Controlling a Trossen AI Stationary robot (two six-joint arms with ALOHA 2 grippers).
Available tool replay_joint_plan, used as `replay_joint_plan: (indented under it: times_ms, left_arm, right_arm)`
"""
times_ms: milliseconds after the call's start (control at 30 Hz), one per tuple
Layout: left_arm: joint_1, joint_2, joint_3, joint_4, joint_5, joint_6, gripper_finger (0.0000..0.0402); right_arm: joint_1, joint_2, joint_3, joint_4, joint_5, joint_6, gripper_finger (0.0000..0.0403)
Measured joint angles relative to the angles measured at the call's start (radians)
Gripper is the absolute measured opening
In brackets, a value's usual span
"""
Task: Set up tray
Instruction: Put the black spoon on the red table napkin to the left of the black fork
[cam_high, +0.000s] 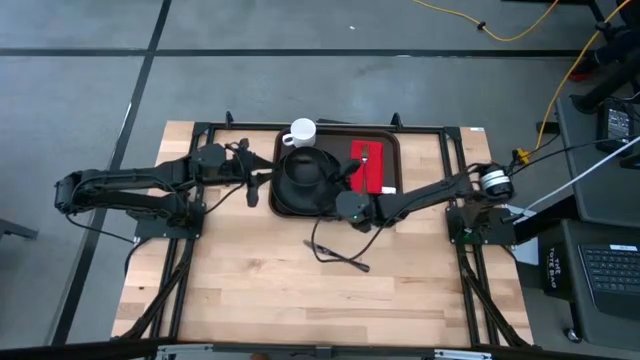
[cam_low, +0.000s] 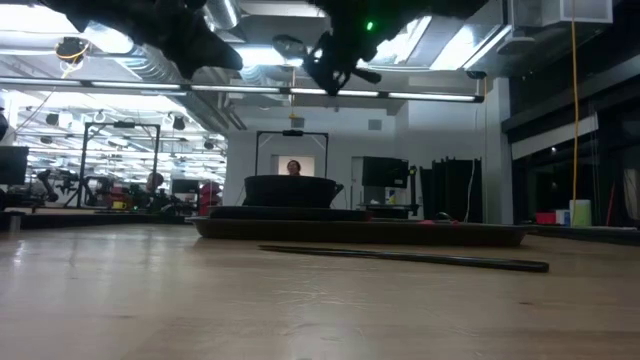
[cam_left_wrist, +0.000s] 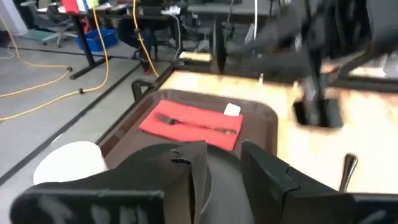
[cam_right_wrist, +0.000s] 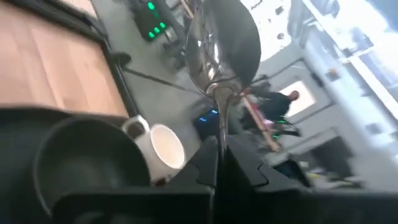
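Note:
The dark brown tray (cam_high: 392, 140) lies at the table's far middle. It carries a black bowl-like dish (cam_high: 305, 180) and a red napkin (cam_high: 372, 172) with a fork (cam_left_wrist: 189, 122) on it. A white mug (cam_high: 301, 132) stands at its far left corner. My right gripper (cam_high: 350, 193) is raised over the tray's near edge, between dish and napkin, and is shut on a shiny spoon (cam_right_wrist: 224, 46). My left gripper (cam_left_wrist: 217, 171) hangs open, high above the dish's left side by the tray's left rim. My right gripper pinches the spoon's thin handle (cam_right_wrist: 221, 134) between its two fingers. The handle runs on along the fingers, and the spoon's bowl (cam_right_wrist: 225, 37) stands out beyond the fingertips. The spoon is lifted clear, above the dish (cam_right_wrist: 87, 155) and the mug (cam_right_wrist: 165, 146).
A long thin dark thing (cam_high: 335, 253) lies on the bare wood (cam_high: 300, 300) just near of the tray, also visible in the low view (cam_low: 400, 257). Black frame rails (cam_high: 180, 260) run along the table's left and right sides. The near half of the table holds open wood.

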Motion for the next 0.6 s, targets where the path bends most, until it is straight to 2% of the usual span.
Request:
replay_joint_plan:
  times_ms: [133,333,600]
  left_arm:
    - [0.000,-0.001,0.000,-0.029,-0.001,0.036,0.0090]
    - [0.000,-0.001,0.000,-0.028,-0.001,0.066,0.0092]
    - [0.000,-0.001,0.000,-0.028,0.001,0.062,0.0091]
  right_arm:
    - [-0.005,-0.076,0.000,-0.176,-0.084,0.195,0.0013]
    - [-0.049,-0.155,0.000,-0.452,-0.176,0.593,0.0013]
    - [-0.058,-0.156,0.000,-0.499,-0.160,0.883,0.0014]
